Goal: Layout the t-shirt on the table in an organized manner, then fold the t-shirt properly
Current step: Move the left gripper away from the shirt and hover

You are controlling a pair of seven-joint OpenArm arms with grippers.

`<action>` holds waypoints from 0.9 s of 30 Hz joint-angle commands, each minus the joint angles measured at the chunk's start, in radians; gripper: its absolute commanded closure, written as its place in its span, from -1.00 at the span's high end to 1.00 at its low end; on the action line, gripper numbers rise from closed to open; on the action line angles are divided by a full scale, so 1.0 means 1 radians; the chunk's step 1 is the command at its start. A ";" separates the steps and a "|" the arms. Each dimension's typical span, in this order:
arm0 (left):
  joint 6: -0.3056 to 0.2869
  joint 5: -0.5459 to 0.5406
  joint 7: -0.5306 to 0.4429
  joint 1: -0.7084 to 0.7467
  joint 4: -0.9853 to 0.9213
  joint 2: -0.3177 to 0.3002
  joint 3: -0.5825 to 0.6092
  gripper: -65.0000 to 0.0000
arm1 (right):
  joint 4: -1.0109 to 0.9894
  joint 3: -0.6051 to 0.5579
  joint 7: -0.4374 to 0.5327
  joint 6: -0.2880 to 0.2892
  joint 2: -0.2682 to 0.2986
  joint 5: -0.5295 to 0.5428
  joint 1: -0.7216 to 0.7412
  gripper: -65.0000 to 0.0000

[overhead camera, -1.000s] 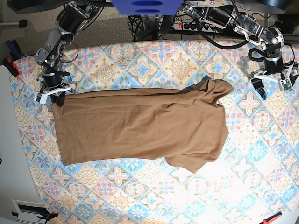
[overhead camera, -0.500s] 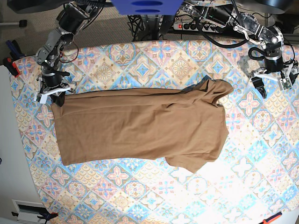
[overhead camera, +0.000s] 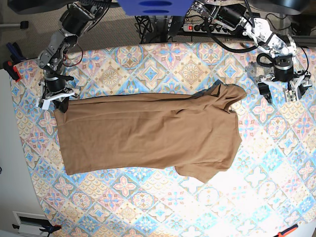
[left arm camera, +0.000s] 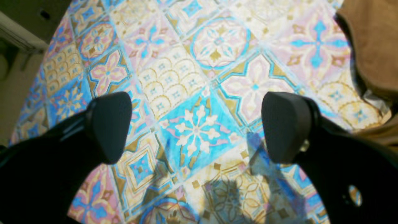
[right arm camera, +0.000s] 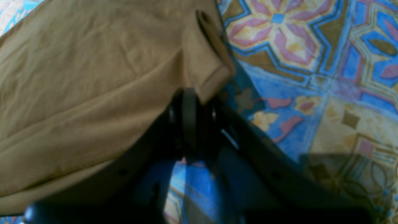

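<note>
On the tiled-pattern table (overhead camera: 148,64), soft tan t-shirt (overhead camera: 148,133); right tool (overhead camera: 56,101) pinching its hem, left tool (overhead camera: 280,94) spread wide

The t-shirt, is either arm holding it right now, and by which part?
Yes. The right gripper is shut on the t-shirt at a hem corner, at the end away from the collar. The left gripper is open over the table, holding nothing.

Wide-spread left claw (left arm camera: 199,127) above table (left arm camera: 217,53)
</note>
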 commanded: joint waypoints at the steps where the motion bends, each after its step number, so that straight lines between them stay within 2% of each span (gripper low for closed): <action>1: 0.009 0.001 -0.024 -0.006 0.019 0.005 0.003 1.00 | -0.004 0.010 -0.082 -0.064 0.015 -0.073 -0.016 -1.00; 9: 0.009 0.038 -0.021 -0.005 0.016 0.005 0.004 1.00 | -0.004 0.010 -0.082 -0.064 0.015 -0.073 -0.017 -1.00; 17: 0.009 0.179 -0.020 0.015 0.013 0.005 0.087 1.00 | 0.002 0.010 -0.082 -0.064 0.015 -0.073 -0.017 -1.00; 24: 0.009 0.185 -0.018 0.024 -0.040 0.005 0.099 1.00 | 0.003 0.010 -0.082 -0.064 0.012 -0.073 -0.048 -1.00; 25: 0.009 0.185 -0.018 0.024 -0.050 0.005 0.099 0.77 | 0.003 0.010 -0.082 -0.064 0.012 -0.073 -0.051 -1.00; 27: 0.009 0.185 -0.018 0.023 -0.071 0.005 0.099 0.09 | 0.003 0.010 -0.082 -0.064 0.012 -0.073 -0.051 -1.00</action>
